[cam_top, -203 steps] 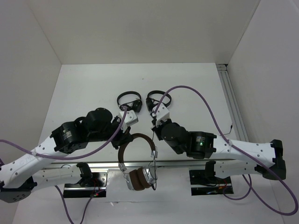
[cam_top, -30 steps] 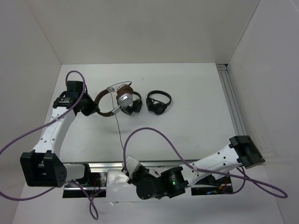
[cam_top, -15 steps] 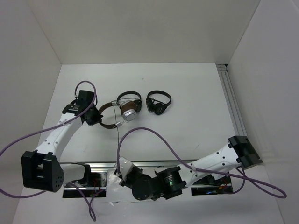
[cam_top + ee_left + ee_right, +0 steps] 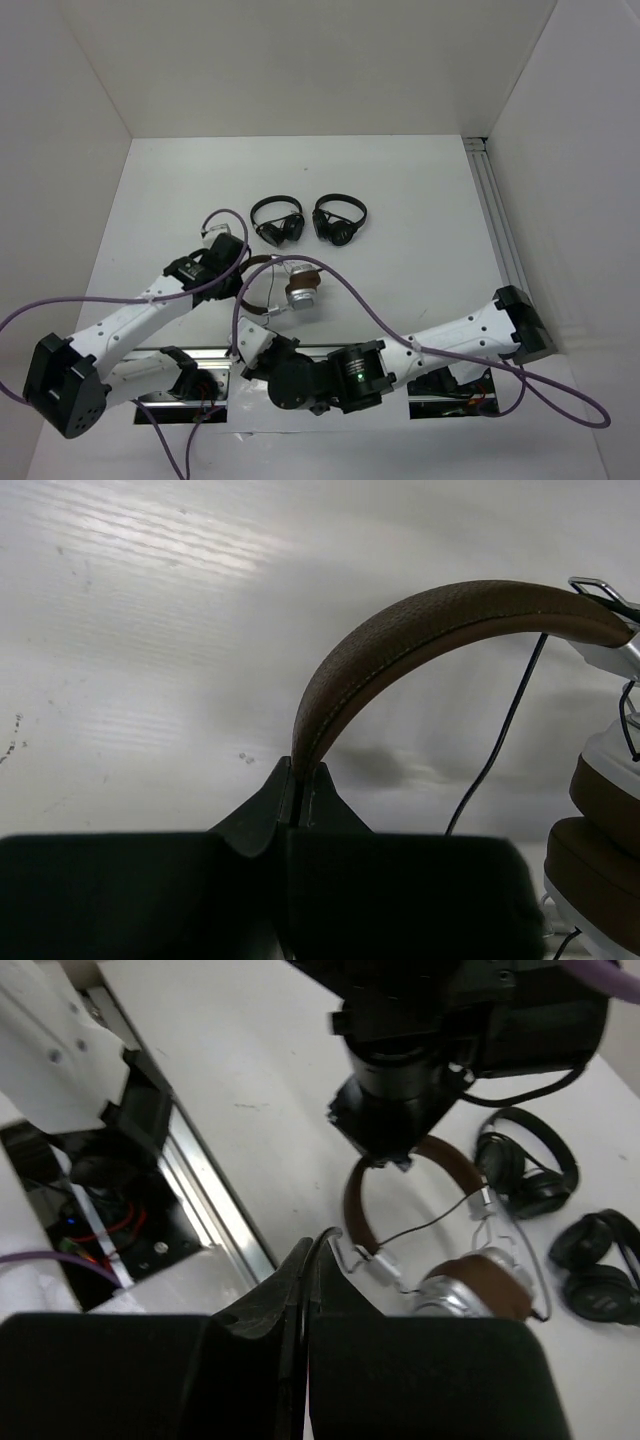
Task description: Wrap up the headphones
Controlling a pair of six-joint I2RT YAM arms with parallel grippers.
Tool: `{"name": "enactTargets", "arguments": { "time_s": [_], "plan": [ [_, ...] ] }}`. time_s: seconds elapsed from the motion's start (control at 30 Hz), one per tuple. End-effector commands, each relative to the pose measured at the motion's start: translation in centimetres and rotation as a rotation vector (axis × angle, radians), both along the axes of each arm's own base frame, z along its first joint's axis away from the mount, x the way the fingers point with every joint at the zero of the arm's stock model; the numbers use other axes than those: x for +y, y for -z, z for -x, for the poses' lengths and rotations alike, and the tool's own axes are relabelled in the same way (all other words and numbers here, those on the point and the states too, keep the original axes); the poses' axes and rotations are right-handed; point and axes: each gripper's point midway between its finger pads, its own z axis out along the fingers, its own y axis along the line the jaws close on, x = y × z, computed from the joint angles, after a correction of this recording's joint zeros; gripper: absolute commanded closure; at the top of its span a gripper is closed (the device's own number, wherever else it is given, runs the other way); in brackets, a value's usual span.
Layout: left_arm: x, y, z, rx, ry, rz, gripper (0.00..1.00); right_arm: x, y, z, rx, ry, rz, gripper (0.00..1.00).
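One pair of brown-and-silver headphones (image 4: 300, 294)

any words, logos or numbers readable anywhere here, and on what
No text can be read in any view.
The headphones show no brand or label.
The two black headphones are too small to tell.
The right arm shows only a green light.

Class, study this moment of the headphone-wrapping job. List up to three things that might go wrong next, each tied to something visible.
1. The left gripper pinches only the thin edge of the headband, so the headphones may twist or slip free.
2. The thin cable runs to the shut right gripper; a hard pull may strain it.
3. The purple robot lead arches over the earcups and might snag.
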Motion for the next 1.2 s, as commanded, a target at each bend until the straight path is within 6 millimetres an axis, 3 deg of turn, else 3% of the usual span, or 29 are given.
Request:
{"name": "enactTargets", "arguments": {
  "time_s": [0.0, 0.2, 0.33, 0.47, 0.57, 0.73, 0.93, 1.03, 1.17],
  "plan": [
    [-3.2, -3.1, -1.0, -0.163, 0.1, 0.083, 1.0, -3.3, -2.9, -2.0, -0.063, 0.051, 0.047, 1.0],
    [-7.6, -3.4, 2.6, -0.151, 0.378, 0.106, 1.0, -7.6, -5.1, -3.6, -0.071, 0.092, 0.037, 1.0],
    [-7.8, -2.1, 5.3, -0.126, 0.444, 0.061, 1.0, -9.9, -6.4, -4.5, -0.078, 0.135, 0.005, 1.0],
    [-7.5, -1.0, 6.1, -0.096, 0.393, 0.032, 1.0, -10.0, -7.2, -4.2, -0.055, 0.114, -0.029, 1.0],
    [-6.9, -0.9, 5.6, -0.075, 0.338, -0.023, 1.0, -8.5, -6.1, -3.5, -0.053, 0.078, 0.008, 1.0],
    [-6.5, -4.6, 4.1, -0.076, 0.156, -0.07, 1.0, -6.6, -3.6, -2.5, -0.043, 0.03, 0.071, 1.0],
    [-6.7, -9.0, 1.1, -0.134, 0.035, 0.001, 1.0, -6.1, -1.5, -1.1, 0.008, -0.042, 0.064, 1.0],
    [-6.7, -10.1, 0.0, -0.149, -0.01, 0.05, 1.0, -5.5, -0.5, -0.1, 0.04, -0.101, 0.066, 1.0],
    [-7.1, -9.9, -0.8, -0.141, -0.037, 0.051, 1.0, -3.9, 0.1, 1.3, 0.052, -0.158, 0.07, 1.0]
  ]
}}
